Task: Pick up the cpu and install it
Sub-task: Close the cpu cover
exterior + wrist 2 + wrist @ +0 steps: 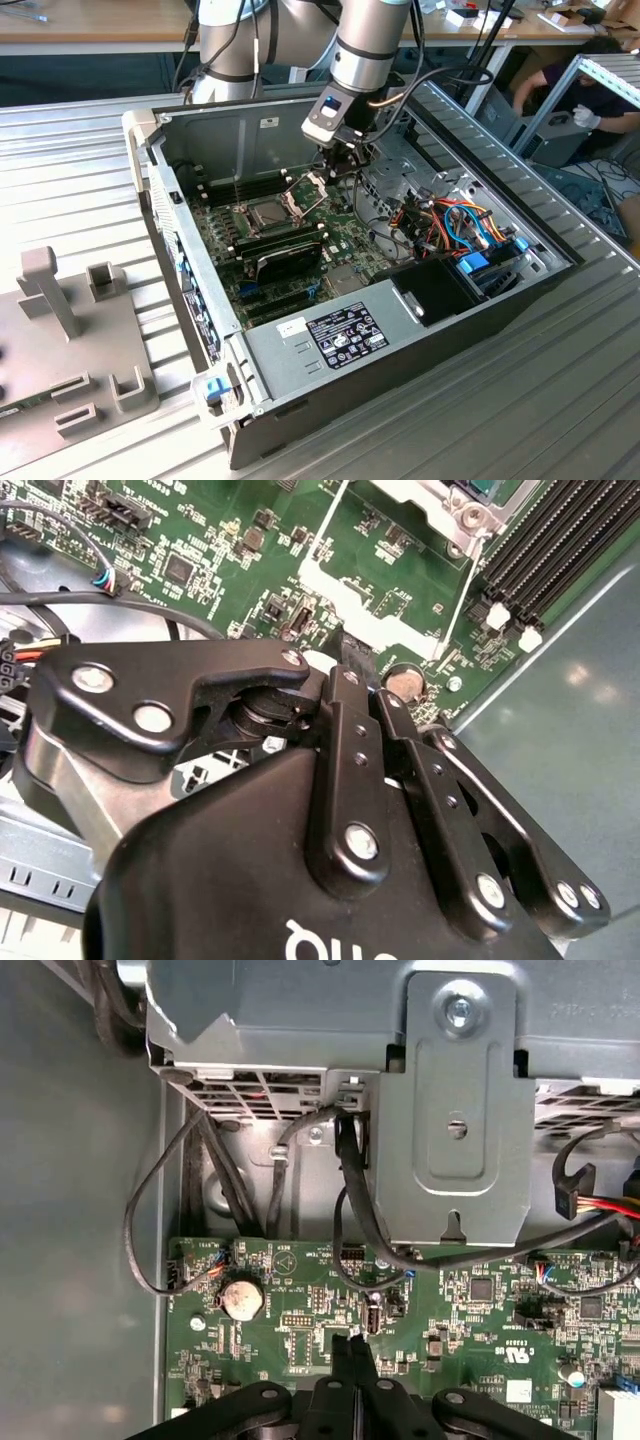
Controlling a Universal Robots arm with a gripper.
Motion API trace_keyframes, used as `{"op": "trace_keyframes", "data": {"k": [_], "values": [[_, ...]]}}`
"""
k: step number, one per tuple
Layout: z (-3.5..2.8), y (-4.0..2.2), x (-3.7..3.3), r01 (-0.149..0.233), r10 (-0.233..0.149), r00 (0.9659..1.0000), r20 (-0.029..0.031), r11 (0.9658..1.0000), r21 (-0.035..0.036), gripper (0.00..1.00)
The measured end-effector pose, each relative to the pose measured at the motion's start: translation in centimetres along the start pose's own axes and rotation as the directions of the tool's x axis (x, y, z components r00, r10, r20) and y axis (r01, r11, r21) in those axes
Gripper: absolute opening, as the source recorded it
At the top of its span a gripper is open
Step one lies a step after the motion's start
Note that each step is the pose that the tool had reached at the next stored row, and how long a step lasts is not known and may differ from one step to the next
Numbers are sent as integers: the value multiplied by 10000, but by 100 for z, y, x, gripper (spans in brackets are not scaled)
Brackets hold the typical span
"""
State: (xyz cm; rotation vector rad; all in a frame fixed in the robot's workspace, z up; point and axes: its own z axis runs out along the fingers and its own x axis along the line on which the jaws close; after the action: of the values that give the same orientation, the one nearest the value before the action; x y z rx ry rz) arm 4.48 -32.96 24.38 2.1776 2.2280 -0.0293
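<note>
Case (250,125): lying open on the ribbed table (80,150)
Motherboard (338,238): lying inside the case
Gripper (351,1340): hovering low over the motherboard, fingers pressing together with nothing between
Cpu (268,212): sitting flat beside the raised frame (311,186), apart from the gripper

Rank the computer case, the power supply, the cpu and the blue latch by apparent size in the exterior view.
1. computer case
2. power supply
3. cpu and blue latch: these look about alike, and the latch sits nearer the camera, so they are not ranked against each other.
</note>
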Motion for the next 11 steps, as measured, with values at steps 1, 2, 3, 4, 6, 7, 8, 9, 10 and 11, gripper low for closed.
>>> {"op": "trace_keyframes", "data": {"k": [1, 2, 3, 4, 6, 7, 8, 9, 10, 11], "values": [[0, -14, 1, 0, 0, 10000, 0, 10000, -7, 11], [0, -31, 1, -1, 1, 10000, 0, 10000, -19, 11], [0, -53, 1, -2, 2, 10000, 0, 10000, -40, 11], [0, -78, 2, -2, 2, 10000, 0, 10000, -67, 11], [-1, -129, 3, -4, 4, 10000, 2, 9999, -128, 11], [-1, -156, 3, -6, 6, 10000, 4, 9999, -162, 11], [-1, -182, 4, -6, 6, 10000, 4, 9998, -197, 11], [-1, -205, 5, -7, 8, 10000, 5, 9997, -228, 11], [-1, -235, 5, -10, 10, 10000, 6, 9996, -266, 11], [-1, -261, 6, -9, 9, 10000, 6, 9996, -300, 11]]}}
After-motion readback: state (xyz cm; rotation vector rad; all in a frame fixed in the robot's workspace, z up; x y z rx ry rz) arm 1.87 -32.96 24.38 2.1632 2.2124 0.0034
